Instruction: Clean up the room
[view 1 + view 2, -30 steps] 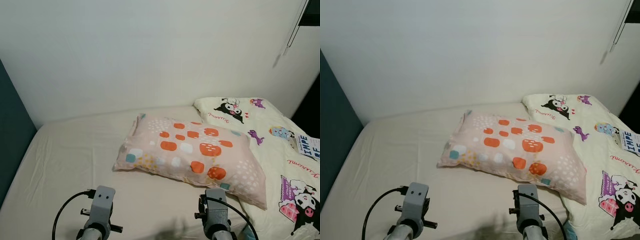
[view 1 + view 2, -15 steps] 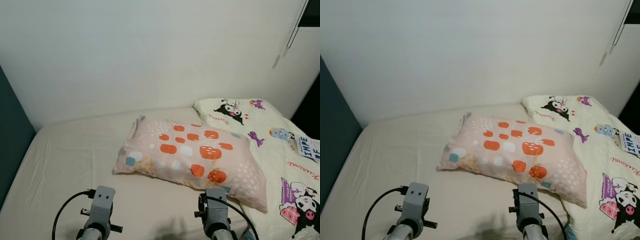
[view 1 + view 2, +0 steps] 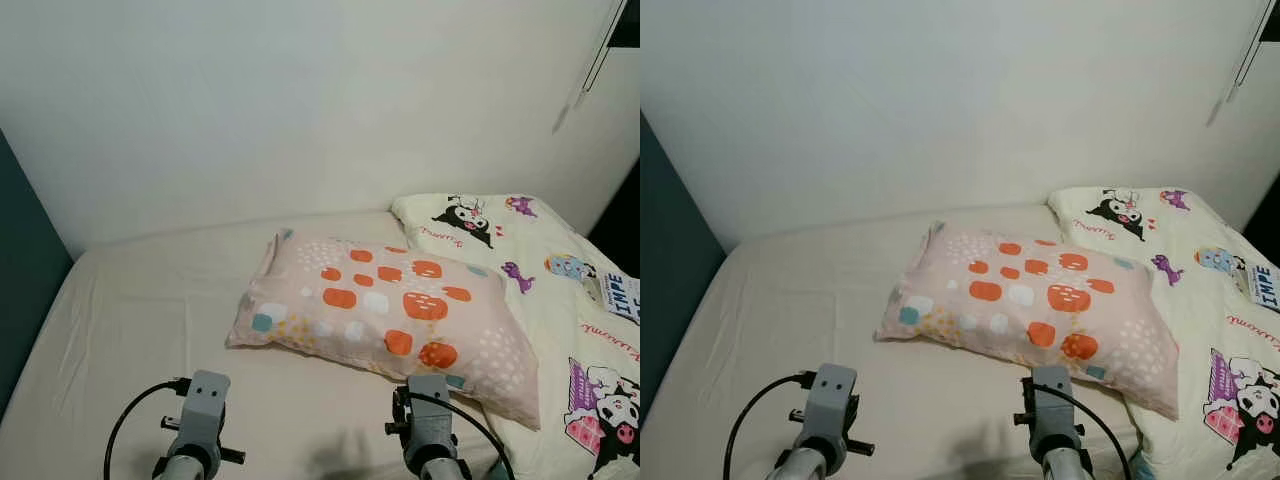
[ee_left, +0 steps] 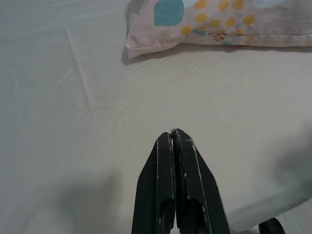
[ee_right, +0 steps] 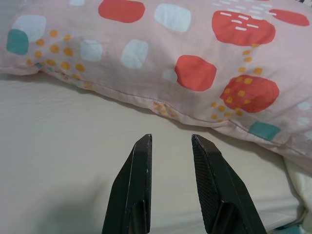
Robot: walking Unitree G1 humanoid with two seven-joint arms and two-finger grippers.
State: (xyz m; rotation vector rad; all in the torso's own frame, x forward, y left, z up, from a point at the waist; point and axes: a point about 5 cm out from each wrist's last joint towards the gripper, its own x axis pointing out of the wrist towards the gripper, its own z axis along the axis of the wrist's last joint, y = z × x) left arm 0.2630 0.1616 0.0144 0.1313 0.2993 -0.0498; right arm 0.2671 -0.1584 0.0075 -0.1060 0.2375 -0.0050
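While the pillow [image 3: 385, 325] lies flat crosswise on the bed [image 3: 140, 320], left gripper [image 4: 172, 134] jaws closed, right gripper [image 5: 170, 140] jaws open.

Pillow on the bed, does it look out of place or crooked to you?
Yes. The pink pillow lies askew in the middle of the mattress, angled away from the wall, its right end overlapping the cartoon blanket.
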